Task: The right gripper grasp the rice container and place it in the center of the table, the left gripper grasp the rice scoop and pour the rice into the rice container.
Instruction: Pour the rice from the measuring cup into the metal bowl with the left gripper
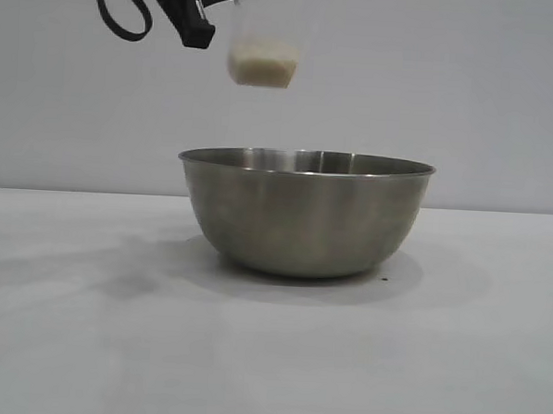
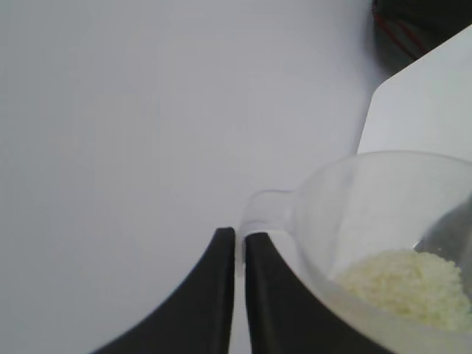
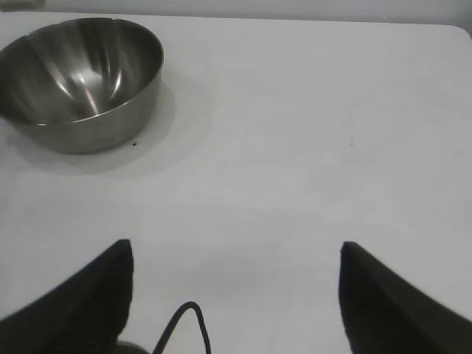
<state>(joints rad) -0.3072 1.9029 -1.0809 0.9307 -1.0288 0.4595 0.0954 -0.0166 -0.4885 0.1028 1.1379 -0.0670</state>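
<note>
Item: rice scoop (image 1: 261, 53), its loop handle pinched between my left gripper (image 2: 239, 243) fingers, rice (image 2: 409, 287) inside, upright, above the left rim of the rice container (image 1: 304, 213) on the worktop (image 1: 65, 344). My right gripper (image 3: 236, 295): spread wide, empty, well apart.

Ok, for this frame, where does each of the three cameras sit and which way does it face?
Exterior: level with the table, facing the steel bowl; left gripper holds the scoop above it.
Left wrist: on the left arm, looking along its shut fingers at the scoop's handle and the rice.
Right wrist: on the right arm, back from the bowl, its open gripper over the table.
Shared: exterior and right wrist both show the bowl.
</note>
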